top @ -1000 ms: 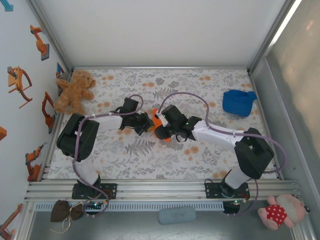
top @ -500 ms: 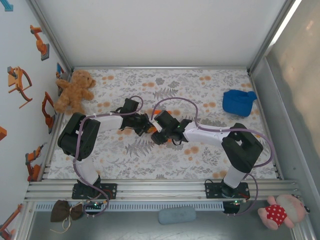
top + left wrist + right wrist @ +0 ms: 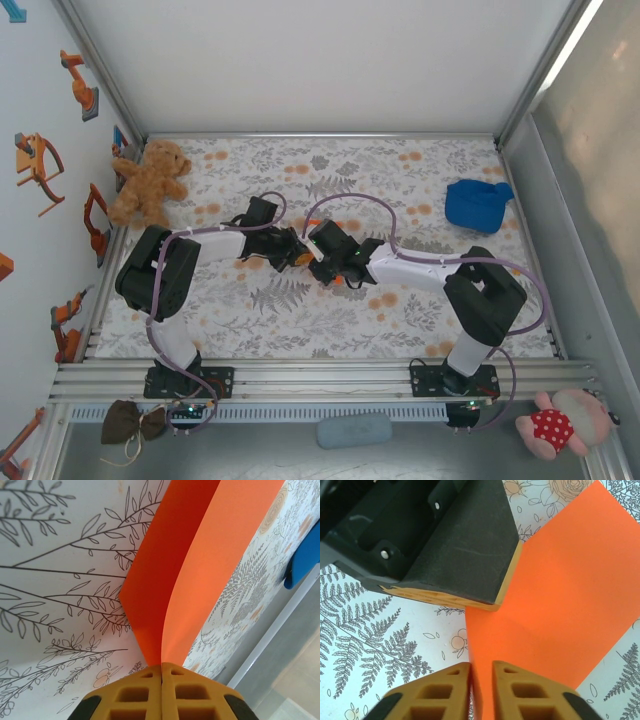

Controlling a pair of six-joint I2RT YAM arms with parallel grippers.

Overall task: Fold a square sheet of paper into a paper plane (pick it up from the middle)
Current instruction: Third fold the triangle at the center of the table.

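the left end effector [image 3: 161, 672] is pinched shut on the creased square sheet of paper [image 3: 200, 555], which runs lengthwise away from it over the counter [image 3: 60, 580] to the right end effector [image 3: 481, 672], jaws a narrow slit astride its edge.

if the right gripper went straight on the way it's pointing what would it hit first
The right gripper would first meet the square sheet of paper, whose edge sits in the narrow gap between its jaws. Just beyond, probably the left gripper's finger clamping that sheet, though depth is unclear.
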